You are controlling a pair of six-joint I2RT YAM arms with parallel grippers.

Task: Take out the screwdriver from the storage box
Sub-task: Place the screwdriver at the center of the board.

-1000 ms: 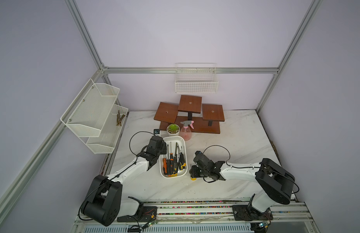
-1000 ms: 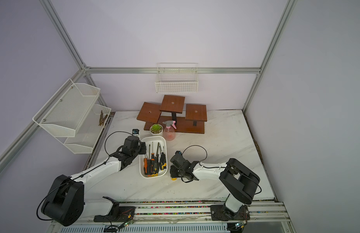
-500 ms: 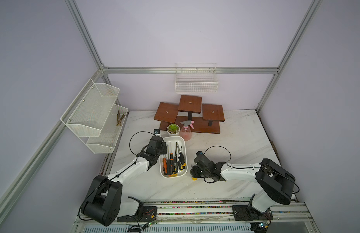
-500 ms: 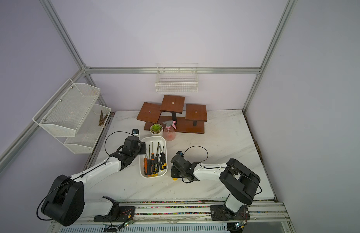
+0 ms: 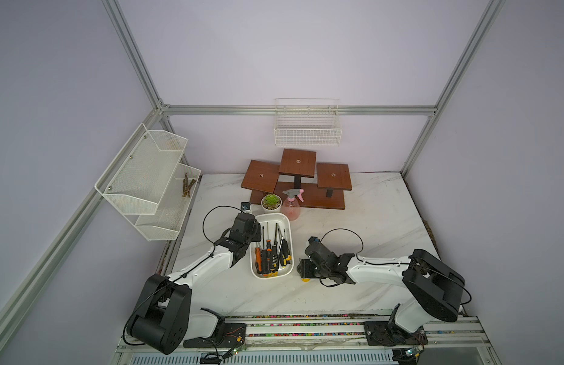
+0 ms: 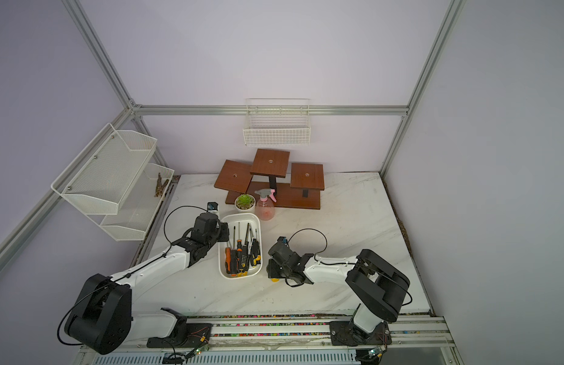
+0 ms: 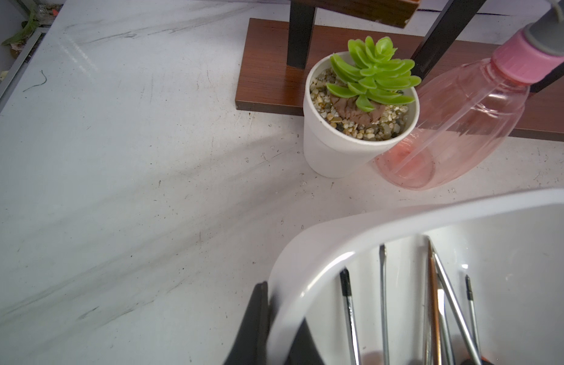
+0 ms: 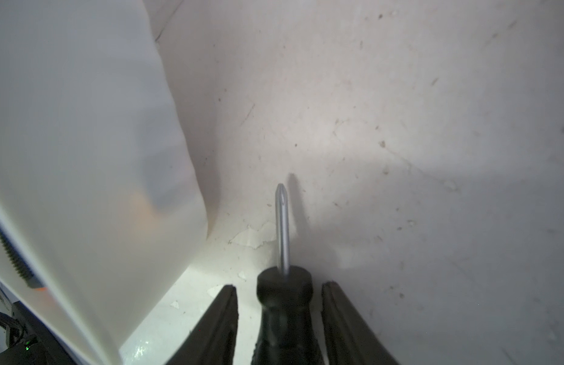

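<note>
The white storage box (image 5: 272, 215) (image 6: 239, 215) stands mid-table with several orange- and yellow-handled screwdrivers (image 5: 271, 252) lying in it. My left gripper (image 5: 258, 229) (image 6: 225, 232) (image 7: 282, 303) is shut on the box's rim (image 7: 321, 240) at its far left corner, one finger outside and one inside. To the right of the box one screwdriver (image 8: 282, 227) lies on the table, its yellow end showing (image 5: 306, 279) (image 6: 275, 279). My right gripper (image 5: 301, 271) (image 6: 272, 271) (image 8: 279, 286) is low over it and open, with a gap on each side of the black handle.
A potted succulent (image 5: 271, 202) and a pink spray bottle (image 5: 290, 207) stand just behind the box, in front of a tiered wooden stand (image 5: 298, 180). A wire basket (image 5: 307, 126) hangs on the back wall. Mesh shelves (image 5: 147, 180) hang on the left.
The right gripper's jaws have spread away from the screwdriver's handle. Both arms stay almost where they were, the left still clamped on the box rim.
</note>
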